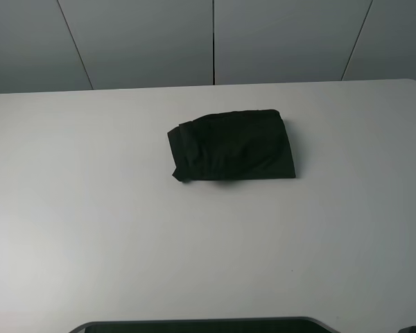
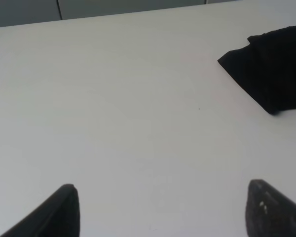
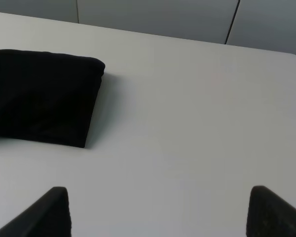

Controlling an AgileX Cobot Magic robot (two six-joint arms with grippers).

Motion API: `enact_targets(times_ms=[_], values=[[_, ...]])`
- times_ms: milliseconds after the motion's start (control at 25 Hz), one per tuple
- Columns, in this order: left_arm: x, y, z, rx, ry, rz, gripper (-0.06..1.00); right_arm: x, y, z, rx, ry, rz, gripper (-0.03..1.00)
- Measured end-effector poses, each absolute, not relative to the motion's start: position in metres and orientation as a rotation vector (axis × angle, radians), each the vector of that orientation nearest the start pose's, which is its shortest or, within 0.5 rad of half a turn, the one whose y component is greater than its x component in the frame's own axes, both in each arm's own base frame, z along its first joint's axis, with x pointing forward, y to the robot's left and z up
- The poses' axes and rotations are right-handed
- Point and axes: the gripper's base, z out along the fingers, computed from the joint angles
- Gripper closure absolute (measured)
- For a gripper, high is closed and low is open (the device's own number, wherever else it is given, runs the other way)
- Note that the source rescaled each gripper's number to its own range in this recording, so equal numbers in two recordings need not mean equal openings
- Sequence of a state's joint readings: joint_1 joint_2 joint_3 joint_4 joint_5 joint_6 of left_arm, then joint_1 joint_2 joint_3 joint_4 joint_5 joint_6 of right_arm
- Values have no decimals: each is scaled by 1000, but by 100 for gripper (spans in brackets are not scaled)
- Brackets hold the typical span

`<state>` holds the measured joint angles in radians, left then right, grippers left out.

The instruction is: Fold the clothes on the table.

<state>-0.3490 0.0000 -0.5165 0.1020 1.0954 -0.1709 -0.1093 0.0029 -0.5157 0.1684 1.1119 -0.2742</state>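
Your left gripper (image 2: 160,210) stands wide apart: its two dark fingertips (image 2: 64,207) sit at opposite sides of the left wrist view with only bare table (image 2: 113,123) between them. It holds nothing and touches nothing you can see. Your right gripper (image 3: 158,210) is spread just as wide, its fingers (image 3: 56,207) framing plain white tabletop, and it is also empty-handed. Neither claw shows in the high camera, so you have only the wrist views to judge them by.

Take the T-shirt (image 1: 232,146) as your landmark. It lies folded into a compact, roughly rectangular bundle on the table (image 1: 90,229), well apart from both grippers. In the high view its long axis runs side to side, nearly parallel with the table's far edge. The end toward your right arm is a clean, straight fold with a squared corner, which the right wrist camera shows (image 3: 44,96) as a neat thick edge. The end toward your left arm is rougher: a small flap of cloth pokes out at the near corner, and the left wrist camera catches that end (image 2: 271,69) as an uneven, pointed outline.

The cloth looks plain black all over, with soft creases on top. No print is visible on the faces you can see.
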Motion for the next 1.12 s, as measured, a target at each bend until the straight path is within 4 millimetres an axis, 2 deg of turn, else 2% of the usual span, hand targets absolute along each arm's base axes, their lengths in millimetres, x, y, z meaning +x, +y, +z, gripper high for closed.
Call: enact_targets(times_ms=[360,720,1120], values=[[-5,11,279,163,2057,-192,5,-8,15,278,-185,2063,-33,18],[-8,9,279,-131,2054,-15,5,-8,14,278,-201,2061,-18,18],[-8,9,279,-150,2053,-4,5,-8,14,278,-199,2061,-17,18]])
